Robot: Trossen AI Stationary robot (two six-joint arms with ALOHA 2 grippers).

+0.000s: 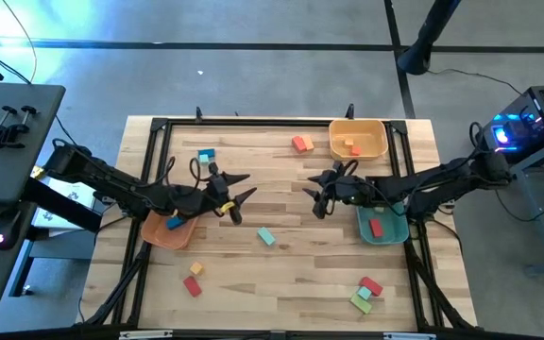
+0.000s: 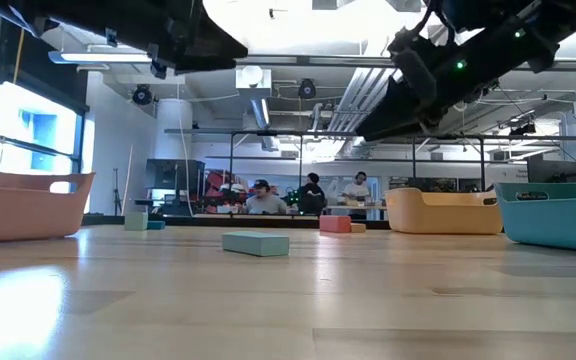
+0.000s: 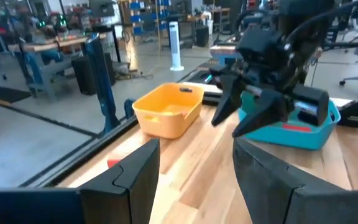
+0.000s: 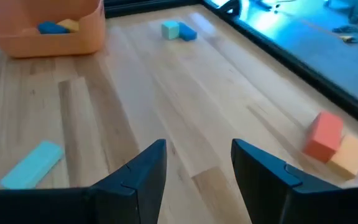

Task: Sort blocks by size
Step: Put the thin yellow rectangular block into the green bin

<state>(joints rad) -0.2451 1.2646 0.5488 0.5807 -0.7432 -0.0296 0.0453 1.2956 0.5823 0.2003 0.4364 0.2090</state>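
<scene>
Because the teal bar (image 1: 266, 236) lies alone on the open middle of the bench (image 1: 281, 274), between the two arms and a little nearer the front edge than either, it looks the likeliest block for the next pick. Its long axis runs on a diagonal across the boards, neither along nor square to them. In the right wrist view the same bar (image 4: 32, 163) sits just off to one side of that arm's dark fingers, not between them, so the right gripper (image 1: 315, 195) would have to swing toward it and turn to close across its short width. The left gripper (image 1: 238, 201) hangs about as near on the other side, so neither arm has a clear advantage.

Both sets of jaws stand spread and hold nothing, and both hover above the wood.

Farther out, the other blocks are scattered:
- a teal and blue pair (image 1: 205, 155) at the far left;
- a red and orange pair (image 1: 301, 144) at the far side beside the yellow bin (image 1: 358, 139);
- a yellow and red pair (image 1: 194, 280) at the near left;
- a red and green cluster (image 1: 365, 293) at the near right.

Some blocks already rest in the orange bin (image 1: 166, 229), the teal bin (image 1: 382, 227) and the yellow one.
</scene>
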